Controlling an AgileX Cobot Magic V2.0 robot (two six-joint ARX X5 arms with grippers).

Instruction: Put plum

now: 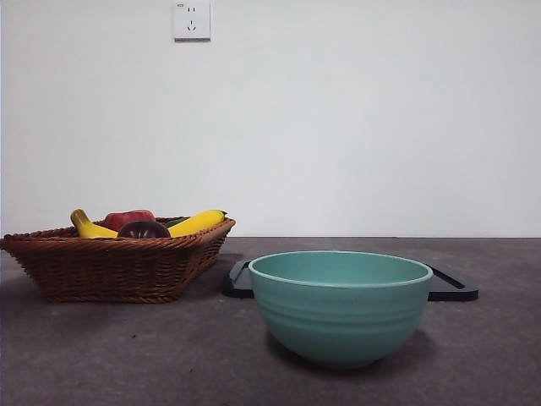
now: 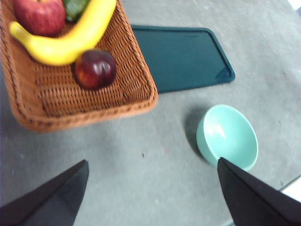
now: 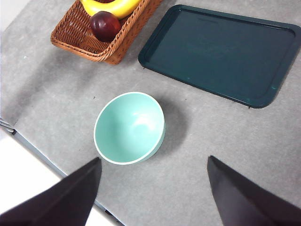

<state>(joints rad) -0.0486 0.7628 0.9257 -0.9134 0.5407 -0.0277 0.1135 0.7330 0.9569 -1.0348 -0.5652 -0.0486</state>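
The dark maroon plum (image 2: 95, 68) (image 3: 105, 26) (image 1: 144, 229) lies in a brown wicker basket (image 2: 89, 106) (image 1: 110, 262) (image 3: 77, 40), beside a yellow banana (image 2: 70, 37) (image 1: 196, 222) and a red apple (image 2: 40, 15) (image 1: 127, 218). My left gripper (image 2: 153, 188) hovers high above the bare table in front of the basket, open and holding nothing. Above the table near the teal bowl (image 3: 129, 127) (image 2: 227, 136) (image 1: 340, 304), my right gripper (image 3: 154, 190) is also open and holds nothing. Neither gripper shows in the front view.
A dark green flat tray (image 3: 221, 52) (image 2: 181, 56) (image 1: 452, 288) lies behind the bowl, right of the basket. The table's near edge (image 3: 51, 162) runs close to the bowl. A wall socket (image 1: 192, 20) sits on the white back wall.
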